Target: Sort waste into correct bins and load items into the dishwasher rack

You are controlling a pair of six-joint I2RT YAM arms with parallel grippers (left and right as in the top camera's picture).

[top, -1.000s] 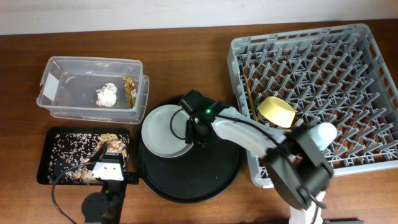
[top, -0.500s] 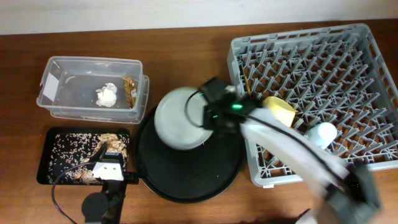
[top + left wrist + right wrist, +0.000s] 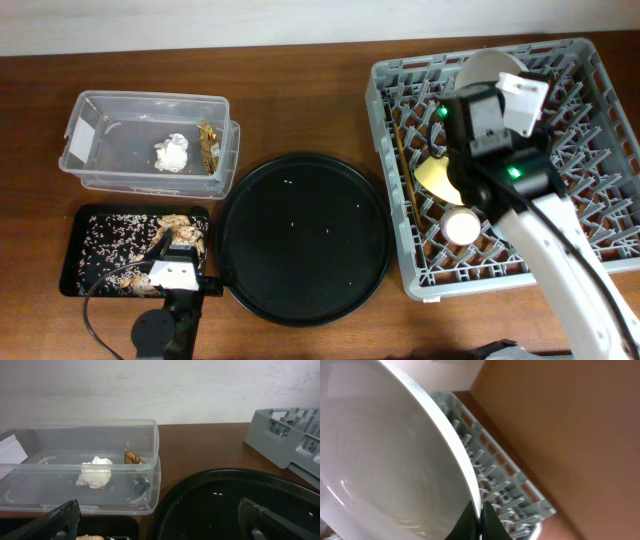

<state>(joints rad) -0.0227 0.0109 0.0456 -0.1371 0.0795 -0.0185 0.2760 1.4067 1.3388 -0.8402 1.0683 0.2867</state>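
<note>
- The step in hand was loading the pale grey round plate [image 3: 482,66] into the large square grey plastic dishwasher rack [image 3: 600,75].
- The right claw [image 3: 479,517] was clamped on the plate's rim, one finger on each face. It held the plate tilted above the pegs at the rack's far side. Whether the plate touched a peg could not be told.
- Inside the rack lay a yellow bowl [image 3: 440,178] near its left wall and two wooden chopsticks [image 3: 403,150] along its left wall.
- The left claw [image 3: 160,510] hung with its fingers wide apart, gripping nothing, low over the counter well left of the rack.
- Further left of the rack, the crumpled white napkin [image 3: 172,150] and thin brown wrapper strip [image 3: 209,145] sat in the clear plastic rectangular tub [image 3: 90,110]. The food scraps [image 3: 110,240] lay in the shallow black rectangular tray [image 3: 70,255].
- The large round black tray [image 3: 305,235], just beside the rack, bore only a few pale specks.
- The next move probably called for turning the plate on edge, lowering it between two peg rows, and only then letting go, or it could tip onto the bowl.
</note>
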